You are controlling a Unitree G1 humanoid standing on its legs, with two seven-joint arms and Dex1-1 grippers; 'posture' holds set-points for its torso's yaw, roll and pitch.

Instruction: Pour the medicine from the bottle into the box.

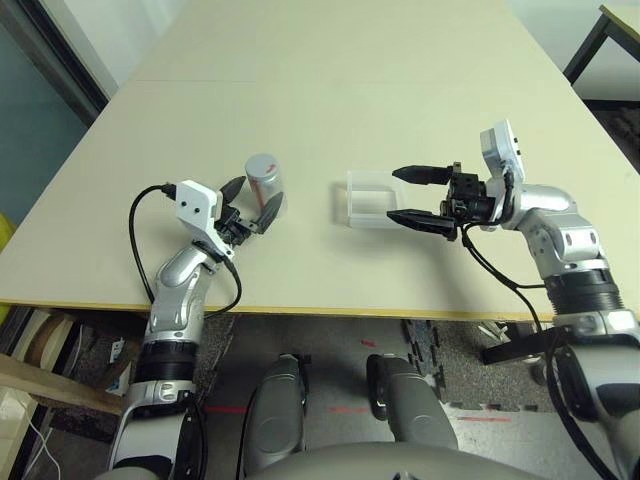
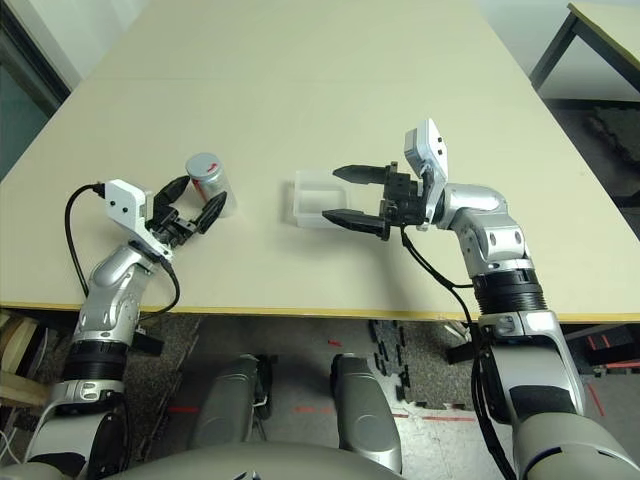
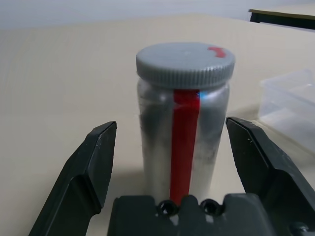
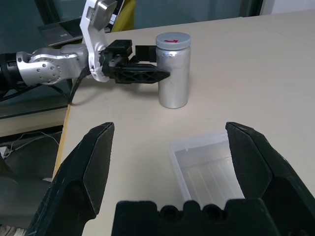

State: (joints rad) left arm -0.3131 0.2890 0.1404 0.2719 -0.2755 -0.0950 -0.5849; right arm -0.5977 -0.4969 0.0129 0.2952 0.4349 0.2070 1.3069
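The bottle [image 1: 265,183] stands upright on the table at the left, whitish with a red stripe, and its grey screw cap [image 3: 184,63] is on. My left gripper [image 1: 258,196] is open with one black finger on each side of the bottle, and neither touches it. The clear plastic box [image 1: 370,198] lies flat to the right of the bottle, empty as far as I can see. At the box's right side my right gripper [image 1: 393,194] is open, its fingertips reaching over the box's far and near edges. The medicine is hidden.
The beige table [image 1: 330,80] stretches far back from the two things. Its front edge [image 1: 300,311] runs just below both grippers. A dark-framed second table [image 1: 615,35] stands off to the far right.
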